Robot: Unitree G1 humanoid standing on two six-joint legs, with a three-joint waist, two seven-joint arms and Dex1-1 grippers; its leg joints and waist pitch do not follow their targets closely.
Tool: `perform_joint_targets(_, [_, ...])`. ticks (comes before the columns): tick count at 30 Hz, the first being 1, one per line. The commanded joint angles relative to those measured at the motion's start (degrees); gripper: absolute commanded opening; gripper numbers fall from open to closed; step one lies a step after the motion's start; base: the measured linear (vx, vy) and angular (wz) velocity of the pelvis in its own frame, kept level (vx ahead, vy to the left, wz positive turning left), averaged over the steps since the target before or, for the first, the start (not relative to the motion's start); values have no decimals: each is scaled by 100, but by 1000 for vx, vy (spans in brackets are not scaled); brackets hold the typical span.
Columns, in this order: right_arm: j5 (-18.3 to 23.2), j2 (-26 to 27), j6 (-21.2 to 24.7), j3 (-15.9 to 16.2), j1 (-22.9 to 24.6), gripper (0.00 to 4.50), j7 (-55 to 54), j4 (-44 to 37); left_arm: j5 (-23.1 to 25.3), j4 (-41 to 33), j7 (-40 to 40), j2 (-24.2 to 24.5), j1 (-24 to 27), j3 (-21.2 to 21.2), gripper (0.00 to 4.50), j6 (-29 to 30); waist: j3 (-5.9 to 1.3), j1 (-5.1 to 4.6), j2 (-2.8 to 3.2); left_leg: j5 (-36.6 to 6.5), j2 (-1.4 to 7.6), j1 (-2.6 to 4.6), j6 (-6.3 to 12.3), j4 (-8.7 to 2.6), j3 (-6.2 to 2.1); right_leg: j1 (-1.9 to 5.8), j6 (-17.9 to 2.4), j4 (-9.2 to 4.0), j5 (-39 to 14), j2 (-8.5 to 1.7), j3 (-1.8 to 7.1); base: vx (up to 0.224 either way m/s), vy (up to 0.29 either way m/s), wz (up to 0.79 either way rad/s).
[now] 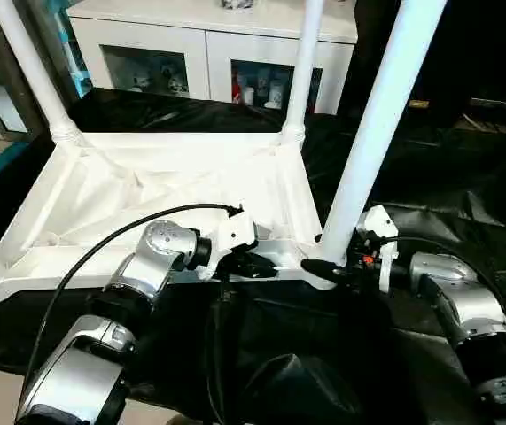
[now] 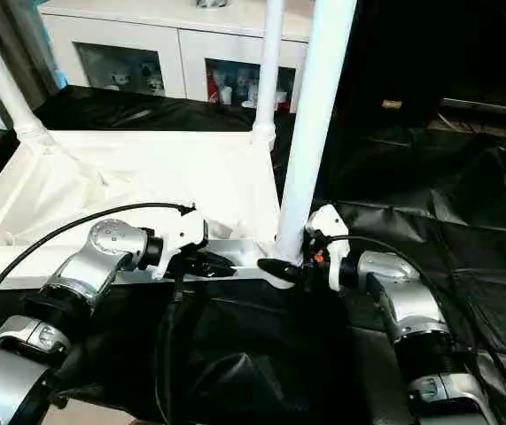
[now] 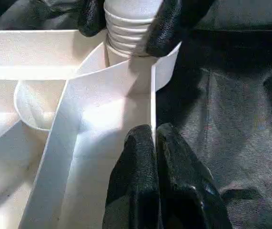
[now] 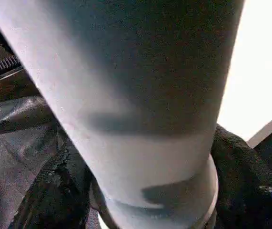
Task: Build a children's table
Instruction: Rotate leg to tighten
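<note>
With the children's table [image 1: 159, 190] lying upside down on the black-covered bench [image 1: 465, 190], the head views show its ribbed underside facing up and legs rising from its corner sockets. The top's long axis runs across the robot's front, its near rim close to the bench's near edge. The left claw [image 1: 254, 264] is pinched on that near rim, just beside the near right corner. The right claw [image 1: 330, 270] reaches the base of the near right leg [image 1: 378, 115] from the right, so the right arm is the nearer one to this leg. The leg's long axis stands almost upright, leaning slightly to the right at its top. Open black cover lies to the right of this corner; a white cabinet [image 1: 208, 40] stands beyond the bench's far edge.

In the left wrist view, the left claw's two fingers [image 3: 140, 181] are together on the thin rim wall. Ahead, the right claw's black fingertips [image 3: 166, 26] sit on either side of the leg's ribbed collar [image 3: 126, 28] above the socket.

In the right wrist view, the leg passes between the right claw's fingers [image 4: 55, 191], which stand apart around it; firm clamping cannot be confirmed. Judged from this, seating the leg requires turning it about its axis while the left claw steadies the rim.
</note>
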Motion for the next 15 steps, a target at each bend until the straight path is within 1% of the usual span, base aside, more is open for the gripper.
perform_joint_targets(1, [92, 36, 92, 201, 49, 286, 227, -250, -276, -148, -125, -125, 78, -50, 0, -22, -346, 2, -123, -719, 390, 70, 488, -373, -147, 261, -1343, -403, -904, -510, 271, 0, 0, 0])
perform_joint_targets(5, [101, 57, 119, 220, 86, 277, 230, -259, -269, -170, -123, -114, 104, -43, 0, -19, -344, -1, -125, -729, 390, 63, 486, -374, -150, 262, -1311, -409, -977, -514, 265, 0, 0, 0])
perform_joint_targets(6, [22, 238, 89, 97, 90, 277, -258, -63, -109, -21, 302, -171, 47, -5, 0, 5, -345, -2, -135, -738, 389, 66, 481, -373, -150, 260, -1300, -411, -1016, -515, 264, 0, 0, 0])
perform_joint_targets(7, [22, 238, 89, 97, 90, 277, -258, -63, -109, -21, 302, -171, 47, -5, 0, 5, -345, -10, -125, -737, 395, 64, 471, -377, -154, 249, -1295, -408, -1022, -521, 268, 0, 0, 0])
perform_joint_targets(8, [-41, 330, 26, 31, 73, 276, -533, 62, -27, 65, 523, -204, 5, 9, 0, 30, -339, -26, -127, -806, 383, 69, 425, -383, -158, 240, -1271, -428, -1150, -523, 266, 0, 0, 0])
perform_joint_targets(9, [-41, 330, 26, 31, 73, 276, -533, 62, -27, 65, 523, -204, 5, 9, 0, 30, -336, -32, -129, -835, 377, 79, 400, -387, -157, 236, -1255, -444, -1228, -520, 266, 0, 0, 0])
perform_joint_targets(10, [-144, 615, -78, -223, -33, 276, -1345, 455, 156, 387, 1224, -348, -179, 86, 0, 67, -327, -61, -136, -882, 375, 87, 326, -401, -162, 220, -1206, -465, -1380, -522, 275, 0, 0, 0])
perform_joint_targets(11, [-141, 855, -94, -461, -140, 276, -2033, 742, 220, 587, 1680, -497, -320, 148, 0, 140, -326, -75, -111, -923, 373, 105, 262, -409, -169, 201, -1208, -472, -1452, -520, 273, 0, 0, 0])
perform_joint_targets(12, [-137, 988, -102, -593, -199, 276, -2417, 899, 252, 692, 1926, -580, -396, 182, 0, 184, -334, -100, -116, -1027, 366, 117, 142, -422, -186, 216, -1193, -488, -1625, -539, 265, 0, 0, 0])
perform_joint_targets(13, [-136, 1020, -103, -625, -213, 276, -2510, 937, 260, 718, 1986, -600, -415, 191, 0, 195, -336, -113, -130, -996, 361, 98, 112, -427, -192, 236, -1177, -481, -1612, -532, 260, 0, 0, 0])
perform_joint_targets(14, [-100, 1197, -129, -792, -302, 275, -3019, 1137, 285, 836, 2321, -741, -522, 236, 0, 316, -329, -132, -138, -1005, 359, 91, 127, -434, -187, 241, -1159, -485, -1524, -523, 262, 0, 0, 0])
perform_joint_targets(15, [-52, 1341, -137, -918, -374, 275, -3386, 1283, 291, 936, 2590, -864, -615, 278, 0, 404, -329, -148, -147, -1011, 364, 98, 130, -430, -180, 223, -1163, -481, -1488, -533, 273, 0, 0, 0])
